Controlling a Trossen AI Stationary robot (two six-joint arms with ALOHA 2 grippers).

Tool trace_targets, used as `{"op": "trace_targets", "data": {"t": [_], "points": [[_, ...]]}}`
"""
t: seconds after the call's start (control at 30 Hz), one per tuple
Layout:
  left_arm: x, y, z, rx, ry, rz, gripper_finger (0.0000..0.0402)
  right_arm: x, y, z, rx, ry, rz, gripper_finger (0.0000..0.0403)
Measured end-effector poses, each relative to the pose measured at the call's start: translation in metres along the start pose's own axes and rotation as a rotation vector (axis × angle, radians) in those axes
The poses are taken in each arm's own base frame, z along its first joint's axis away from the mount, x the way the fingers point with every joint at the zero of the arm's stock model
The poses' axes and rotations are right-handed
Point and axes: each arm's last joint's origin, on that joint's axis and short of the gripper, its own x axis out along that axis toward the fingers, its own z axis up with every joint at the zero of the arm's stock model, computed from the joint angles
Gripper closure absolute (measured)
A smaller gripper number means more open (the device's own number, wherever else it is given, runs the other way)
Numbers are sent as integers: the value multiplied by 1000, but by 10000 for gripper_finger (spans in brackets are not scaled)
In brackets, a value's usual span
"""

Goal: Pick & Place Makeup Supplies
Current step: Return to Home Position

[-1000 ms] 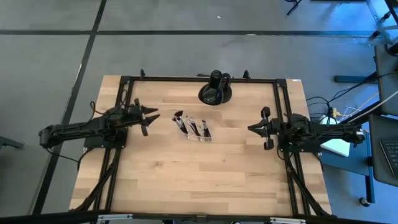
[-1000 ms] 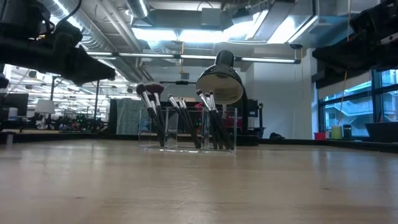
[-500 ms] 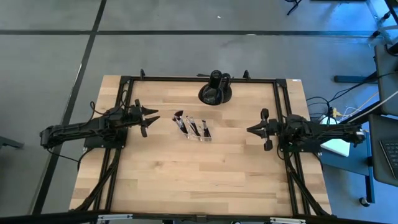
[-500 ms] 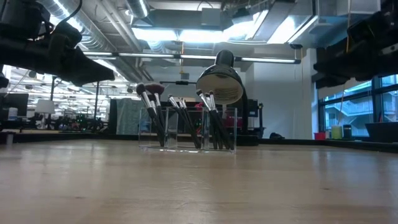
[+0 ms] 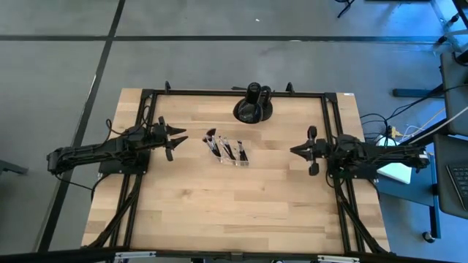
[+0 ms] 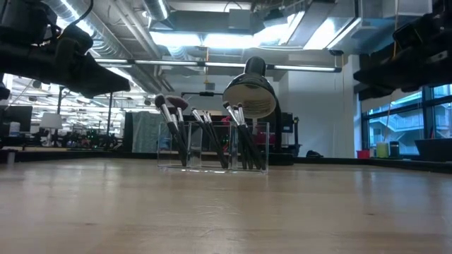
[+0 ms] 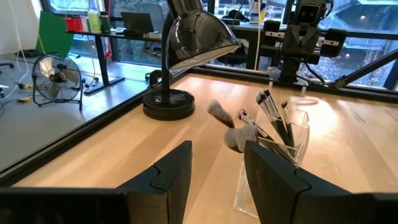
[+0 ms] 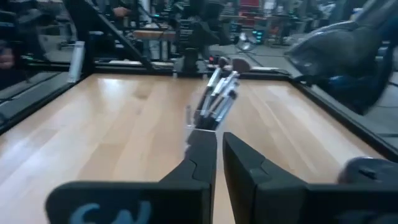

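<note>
Several makeup brushes (image 5: 224, 148) stand handle-down and lean in a small clear organiser tray (image 5: 235, 156) at the table's middle; their tips (image 6: 169, 103) point up. My left gripper (image 5: 181, 137) hovers level to the left of the tray, open, with nothing between its fingers (image 7: 177, 163). My right gripper (image 5: 294, 152) hovers level to the right of the tray, shut and holding nothing. Both wrist views look at the brushes (image 7: 273, 118) (image 8: 217, 93) from a distance.
A black desk lamp (image 5: 253, 104) stands at the table's far edge, just behind the tray; its shade (image 6: 250, 95) shows behind the brushes. A dark frame (image 5: 333, 131) runs along the table's edges. Bare wood (image 5: 234, 204) lies on the near side of the tray.
My right gripper has tipped a little downward in place and shows lower in the low view. The tray has not moved, but a brush at its left end has shifted a little.
</note>
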Motion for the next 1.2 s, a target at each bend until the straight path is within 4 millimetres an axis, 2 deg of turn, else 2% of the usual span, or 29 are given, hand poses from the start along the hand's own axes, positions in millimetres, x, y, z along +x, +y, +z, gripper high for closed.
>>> {"op": "trace_targets", "data": {"t": [0.13,1.2], "points": [[0,0,0,0,0,0,258,0,-1,-1,-11,8,-52,373],[0,0,0,-33,0,0,258,0,-1,-1,-10,8,-52,373]]}}
